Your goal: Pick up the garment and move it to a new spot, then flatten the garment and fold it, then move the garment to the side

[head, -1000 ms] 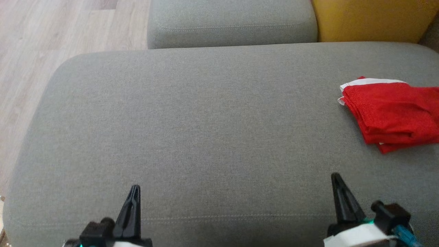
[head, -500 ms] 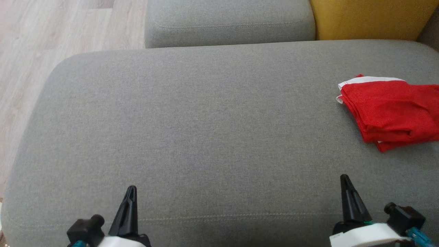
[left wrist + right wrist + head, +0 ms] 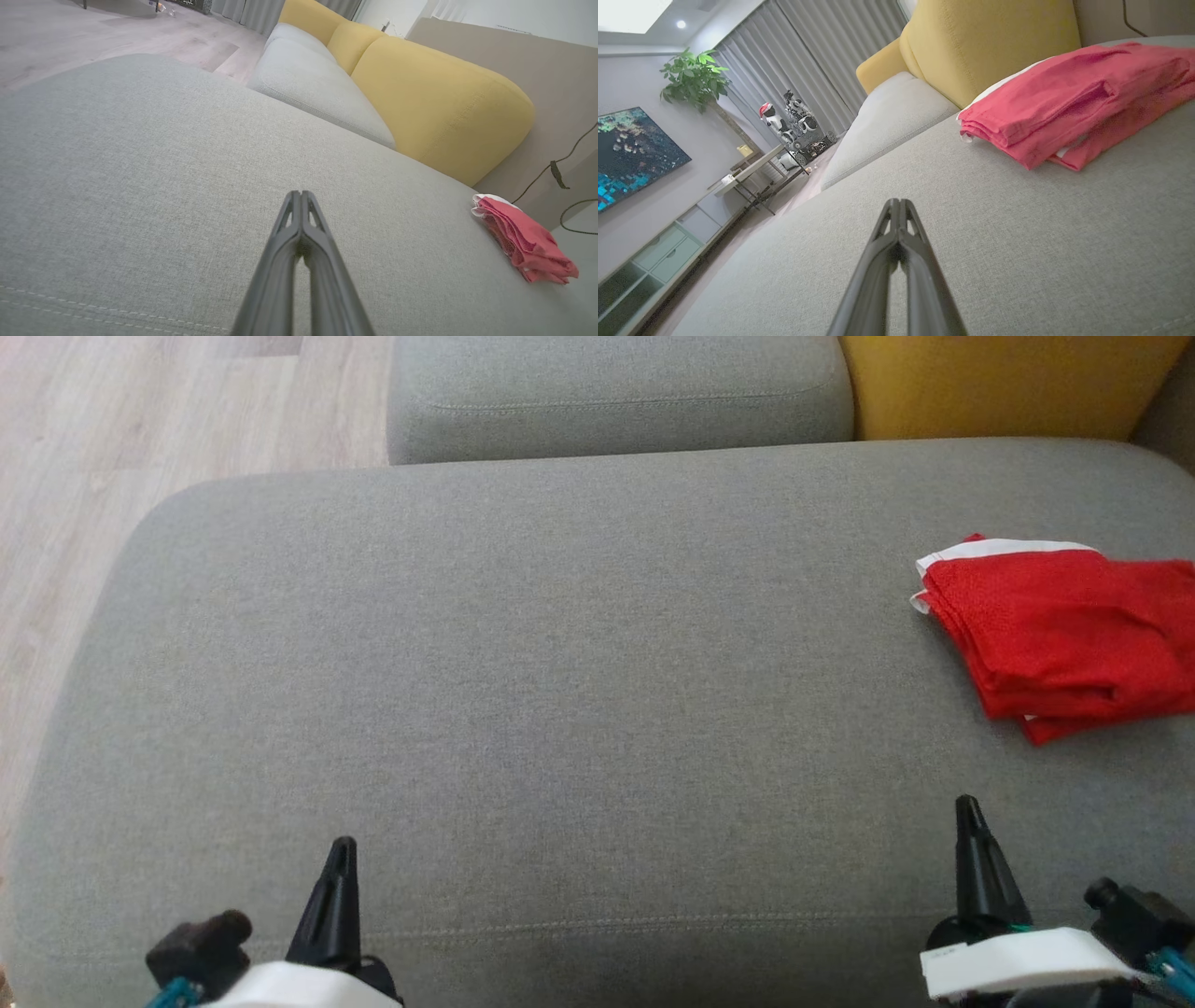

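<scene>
Using a big grey sofa seat as the worktop here, broad and flat, so plenty of room for spreading and folding. Folded red garment parked out at 3 o'clock in the head view, right at the seat's edge and partly cut off by the frame, white trim showing along its far side. Looks like the final "move it to the side" spot: stacked in neat layers, lying free, nothing touching it.

Down at 7 o'clock the left gripper, and at 5 o'clock the right gripper, both pinched fully closed on nothing, tips pointing toward 12. Well apart from the garment, over bare fabric near the front edge. Reads as a parked, hands-off pose, so probably done or very nearly.

As for the surface: woven grey upholstery, soft and a bit grippy-looking, with a stitched seam along the 6 o'clock side. Pale wood floor from 9 round to 11, a second grey seat cushion at 12, yellow backrest at 1.

Spotted from the right wrist view: grey curtains, a blue-ish painting, a low cabinet, a leafy plant. Also a dark cable dangling beside the sofa in the left wrist view.
</scene>
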{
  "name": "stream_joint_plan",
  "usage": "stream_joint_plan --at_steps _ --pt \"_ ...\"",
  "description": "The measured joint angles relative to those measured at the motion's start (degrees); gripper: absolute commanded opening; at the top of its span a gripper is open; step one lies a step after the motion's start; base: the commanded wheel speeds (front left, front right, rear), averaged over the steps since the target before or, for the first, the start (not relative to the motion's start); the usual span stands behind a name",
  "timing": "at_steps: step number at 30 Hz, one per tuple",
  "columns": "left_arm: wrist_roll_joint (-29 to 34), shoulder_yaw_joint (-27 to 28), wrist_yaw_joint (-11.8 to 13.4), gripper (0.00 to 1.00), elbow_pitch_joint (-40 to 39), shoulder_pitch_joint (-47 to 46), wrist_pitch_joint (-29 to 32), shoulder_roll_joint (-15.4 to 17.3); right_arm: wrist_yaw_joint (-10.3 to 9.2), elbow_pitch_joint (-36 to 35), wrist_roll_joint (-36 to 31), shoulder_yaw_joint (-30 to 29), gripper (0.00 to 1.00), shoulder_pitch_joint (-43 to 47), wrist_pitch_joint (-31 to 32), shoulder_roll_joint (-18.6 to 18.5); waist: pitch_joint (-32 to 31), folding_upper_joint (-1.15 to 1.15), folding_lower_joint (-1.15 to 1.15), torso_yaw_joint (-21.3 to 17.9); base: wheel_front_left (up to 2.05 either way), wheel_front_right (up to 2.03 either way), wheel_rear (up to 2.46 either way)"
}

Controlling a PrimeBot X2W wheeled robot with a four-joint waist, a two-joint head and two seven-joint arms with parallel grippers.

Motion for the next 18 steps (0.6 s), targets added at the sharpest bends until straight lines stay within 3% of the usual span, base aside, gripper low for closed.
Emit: stream_joint_plan --at_steps 18 --pt "-12.7 1.5 -1.1 0.00 1.8 -2.4 2.4 0.2 0.00 -0.4 12.7 -1.9 0.00 -1.2 2.5 -0.1 0.4 0.00 0.00 -0.6 0.00 0.00 0.00"
